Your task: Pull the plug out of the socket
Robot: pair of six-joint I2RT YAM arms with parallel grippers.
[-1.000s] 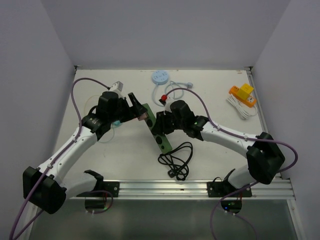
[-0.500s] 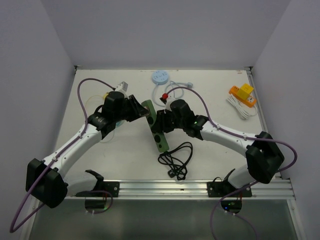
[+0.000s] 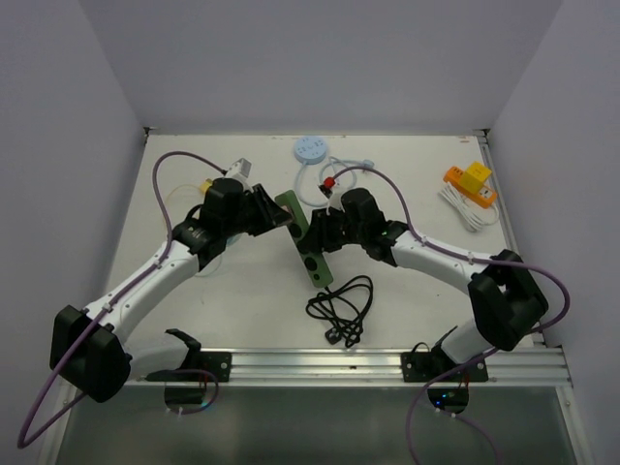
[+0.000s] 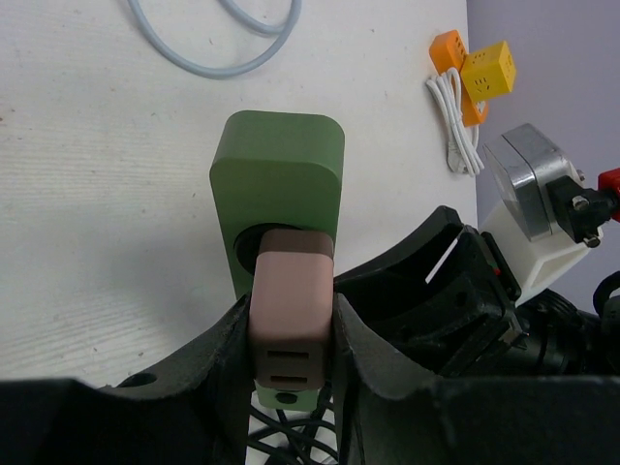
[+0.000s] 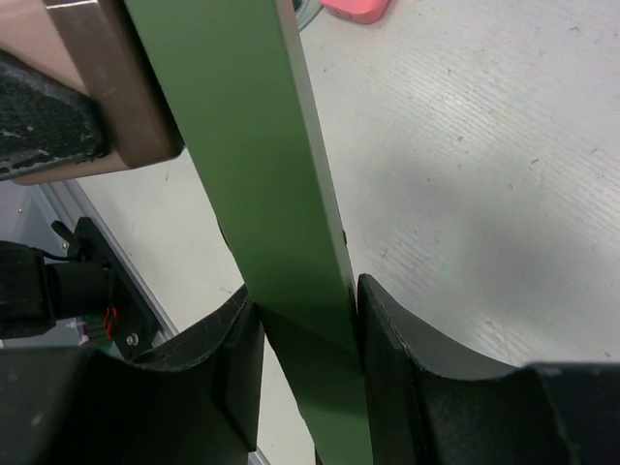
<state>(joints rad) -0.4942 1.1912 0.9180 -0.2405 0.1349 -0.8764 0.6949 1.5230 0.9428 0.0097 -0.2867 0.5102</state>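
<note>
— Plug (image 4: 291, 312) first: where is it?
— Seated in the outlet nearest the far end of the green socket strip (image 4: 279, 179), mid-table. My left gripper (image 4: 294, 339) pinches the plug by its two sides. My right gripper (image 5: 310, 334) clamps the strip's socket face and back further down.
— What can't you see?
— The prongs, which are buried in the outlet. From above, my left fingers cover the plug almost wholly. My right wrist camera cuts the strip off at both ends, and my left one loses its lower part behind the plug and fingers. The strip is held well clear of the table (image 3: 242, 291).
— Count things.
— One plug, one strip, two grippers. One black cable (image 3: 341, 308) lies coiled by the strip's near end, and one round pale-blue disc (image 3: 309, 148) sits at the back. One long orange block (image 4: 448, 53) and one yellow cube (image 4: 487, 70) touch each other, with a white cord (image 4: 455, 126) bundled beside them.
— Changed since a second ago?
— My left jaws stood spread beside the strip then; now they are closed on the plug. My right grip is as it was.
</note>
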